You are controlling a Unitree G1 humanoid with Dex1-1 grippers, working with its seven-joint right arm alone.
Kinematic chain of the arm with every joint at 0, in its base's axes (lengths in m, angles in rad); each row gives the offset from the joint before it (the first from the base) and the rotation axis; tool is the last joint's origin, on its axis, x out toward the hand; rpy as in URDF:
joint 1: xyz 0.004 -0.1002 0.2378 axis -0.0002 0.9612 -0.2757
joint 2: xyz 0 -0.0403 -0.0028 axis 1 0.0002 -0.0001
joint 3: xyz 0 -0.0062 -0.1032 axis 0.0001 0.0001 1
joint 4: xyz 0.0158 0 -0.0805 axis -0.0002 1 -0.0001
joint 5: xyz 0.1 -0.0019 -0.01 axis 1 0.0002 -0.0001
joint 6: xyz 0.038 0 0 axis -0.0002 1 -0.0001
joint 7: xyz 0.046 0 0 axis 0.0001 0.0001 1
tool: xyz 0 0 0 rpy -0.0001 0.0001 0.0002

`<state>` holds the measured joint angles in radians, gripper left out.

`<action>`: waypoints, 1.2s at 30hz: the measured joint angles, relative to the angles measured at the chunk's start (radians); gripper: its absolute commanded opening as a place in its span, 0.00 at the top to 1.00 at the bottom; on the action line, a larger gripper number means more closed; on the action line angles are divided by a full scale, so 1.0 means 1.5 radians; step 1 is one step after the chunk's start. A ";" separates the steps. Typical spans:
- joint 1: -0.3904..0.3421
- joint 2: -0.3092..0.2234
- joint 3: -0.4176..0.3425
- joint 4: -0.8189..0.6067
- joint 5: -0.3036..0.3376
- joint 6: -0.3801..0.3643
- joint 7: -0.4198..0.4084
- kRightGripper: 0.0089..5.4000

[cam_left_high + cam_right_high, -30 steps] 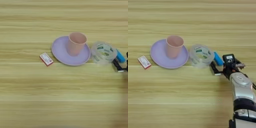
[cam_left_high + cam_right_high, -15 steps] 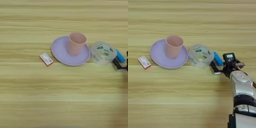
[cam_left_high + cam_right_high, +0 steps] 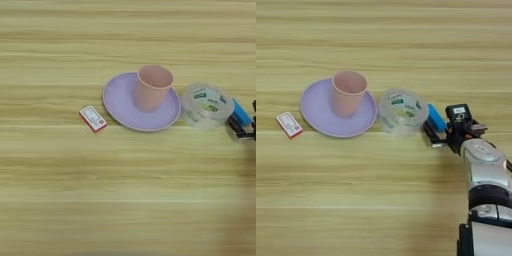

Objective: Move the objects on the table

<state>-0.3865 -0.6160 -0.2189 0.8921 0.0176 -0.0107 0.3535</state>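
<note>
**The blue bar sits right at the pincer**

The small blue bar [image 3: 436,118] lies on the counter [image 3: 386,200], just beside the right side of the clear tape roll [image 3: 401,111]. Its long way runs slanted, from up-left to down-right. The pincer [image 3: 437,134] of the right arm is right there, coming in from the right. One black finger lies along the near side of the bar. The pincer is still mostly open, not yet closed on the bar.

The tape roll is to the left of the pincer, very near it. Further left, the pink cup [image 3: 347,93] stands upright on a purple plate [image 3: 316,112]. A little red and white box [image 3: 289,124] lies left of the plate.

Since a second ago, nothing on the counter has moved. The pincer has hardly moved either.
</note>
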 measured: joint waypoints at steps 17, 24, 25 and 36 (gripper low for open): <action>-0.009 -0.007 0.020 0.019 -0.003 0.000 0.001 0.60; -0.011 -0.009 0.020 0.027 -0.003 0.000 0.001 0.71; -0.011 -0.009 0.020 0.028 -0.003 0.000 0.001 0.71; -0.014 -0.009 0.011 0.029 0.002 -0.004 -0.002 0.72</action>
<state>-0.4069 -0.6298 -0.2029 0.9348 0.0207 -0.0160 0.3506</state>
